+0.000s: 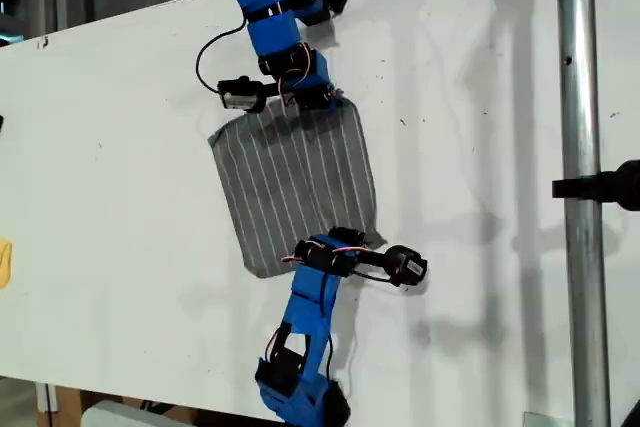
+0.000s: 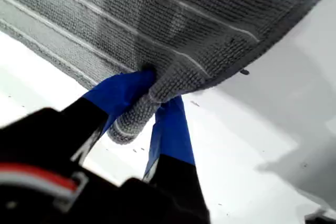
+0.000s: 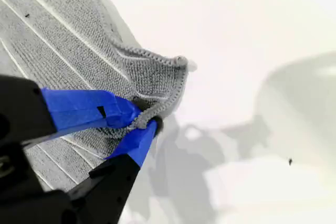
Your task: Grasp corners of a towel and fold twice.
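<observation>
Grey striped towel is lying mostly flat on the white table, stretched between the two blue arms. My first gripper is clamped on a bunched bit of the towel's edge. My second gripper is pinching a towel corner, which curls up a little off the table.
</observation>
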Tool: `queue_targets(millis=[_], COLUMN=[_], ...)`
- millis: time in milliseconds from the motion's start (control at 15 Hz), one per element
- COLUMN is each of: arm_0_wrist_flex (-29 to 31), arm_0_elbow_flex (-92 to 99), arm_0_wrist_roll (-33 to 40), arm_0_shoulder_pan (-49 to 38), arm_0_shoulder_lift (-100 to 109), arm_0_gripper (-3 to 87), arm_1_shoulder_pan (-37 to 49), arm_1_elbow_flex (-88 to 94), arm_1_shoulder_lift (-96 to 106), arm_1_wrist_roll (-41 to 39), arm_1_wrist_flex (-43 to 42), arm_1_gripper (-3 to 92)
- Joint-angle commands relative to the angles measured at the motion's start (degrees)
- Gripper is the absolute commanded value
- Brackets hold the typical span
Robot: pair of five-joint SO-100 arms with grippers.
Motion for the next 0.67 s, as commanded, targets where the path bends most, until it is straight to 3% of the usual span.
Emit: queue_targets(millis=[0, 267, 600], arm_0_wrist_flex=[3.96, -4.04, -4.39], arm_0_elbow_flex=[7.82, 28.21, 23.73], arm_0_wrist_roll=[-3.34, -4.13, -0.26], arm_0_shoulder_pan=[3.52, 5.8, 5.19], arm_0_shoulder_lift=[9.4, 26.19, 24.17], arm_0_gripper=[-3.0, -3.0, -2.9], arm_1_shoulder_pan=[-1.49, -3.43, -4.83], arm_1_elbow_flex=[-0.88, -2.64, -8.79], arm_1_shoulder_lift=[2.64, 0.97, -7.03], arm_1_wrist_roll=[0.79, 0.97, 1.05], arm_1_wrist_flex=[-0.09, -5.01, -5.89], arm_1_gripper=[-0.3, -0.3, -0.3])
